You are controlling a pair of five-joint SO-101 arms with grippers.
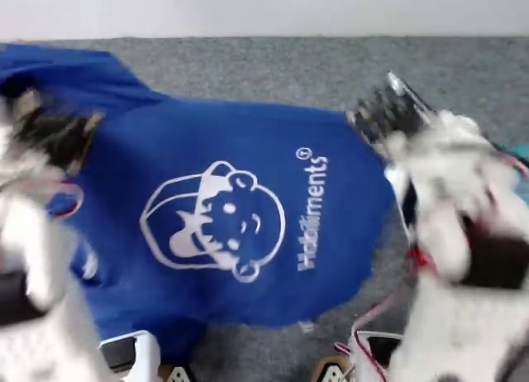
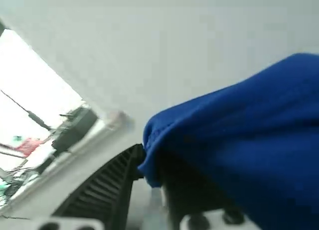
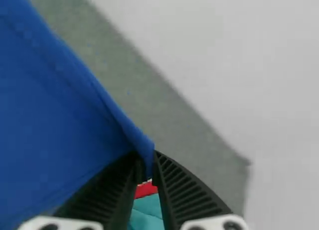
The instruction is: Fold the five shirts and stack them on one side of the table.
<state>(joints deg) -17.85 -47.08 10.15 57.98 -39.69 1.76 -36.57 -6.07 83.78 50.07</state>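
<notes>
One royal-blue cotton shirt (image 1: 240, 192) with a white cartoon-face print is spread wide, print up, over the grey fabric-covered table (image 1: 273, 68). The right gripper (image 3: 148, 166) has its black ribbed jaws closed to a sliver on the shirt's edge. The left gripper (image 2: 145, 163) pinches a bunched fold of it. The white left arm (image 1: 33, 258) and right arm (image 1: 463, 258) stand at opposite sides of the shirt, grippers tilted up towards the wall.

Blue shirt (image 1: 248, 183), white cartoon print
</notes>
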